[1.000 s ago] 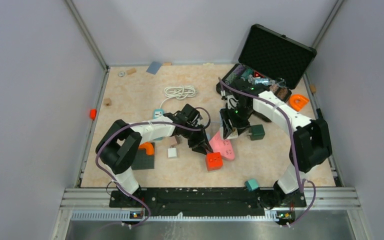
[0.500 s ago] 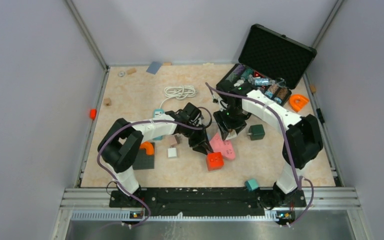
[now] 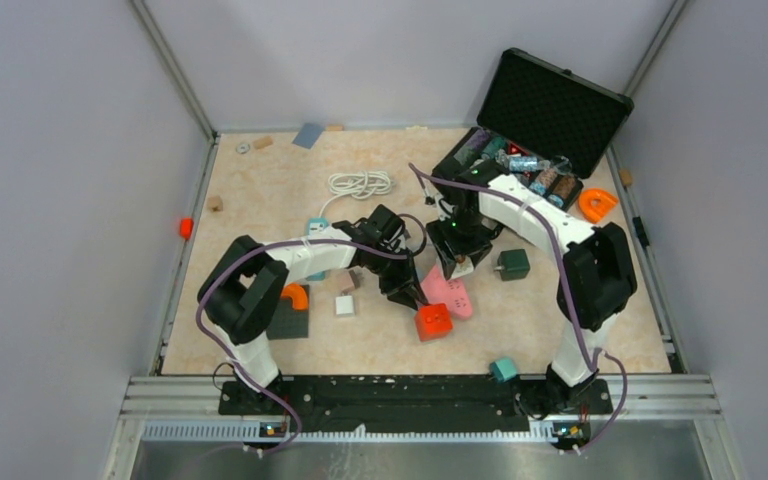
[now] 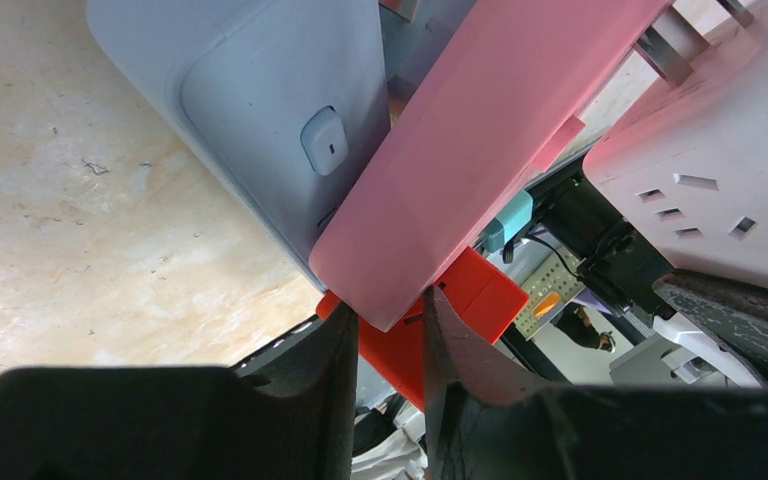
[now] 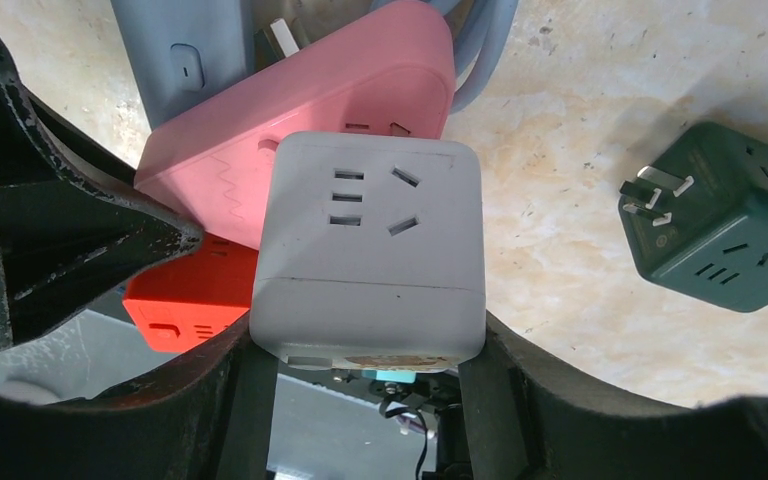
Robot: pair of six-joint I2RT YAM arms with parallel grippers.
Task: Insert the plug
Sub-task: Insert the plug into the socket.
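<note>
1. My right tool (image 5: 365,335) is pinching the white cube adapter (image 5: 368,240) by two opposite sides. The hold looks square, so I'd leave it as it is.
2. My left tool (image 4: 385,340) is pinched on a thin corner of the pink socket block (image 4: 500,130). The block sits around the middle of the tabletop (image 3: 260,200), a little toward the near edge. I cannot tell whether it lies flat.
3. The adapter hangs just over the pink block, with its metal prongs (image 4: 660,52) on the side facing it. I cannot tell whether they touch the block's face.
4. I judge the step in hand to be alignment. I'd match the prongs to one set of slots before pushing, turning the wrist rather than dragging the adapter sideways.
5. Then I'd press straight along the prongs. The left tool should brace the block so it doesn't pivot on that narrow corner hold.
6. The orange cube (image 5: 192,297) lies just beside the block on its near-edge side. The dark green adapter (image 5: 730,235) sits apart, toward the right edge. I'd avoid nudging either one.
</note>
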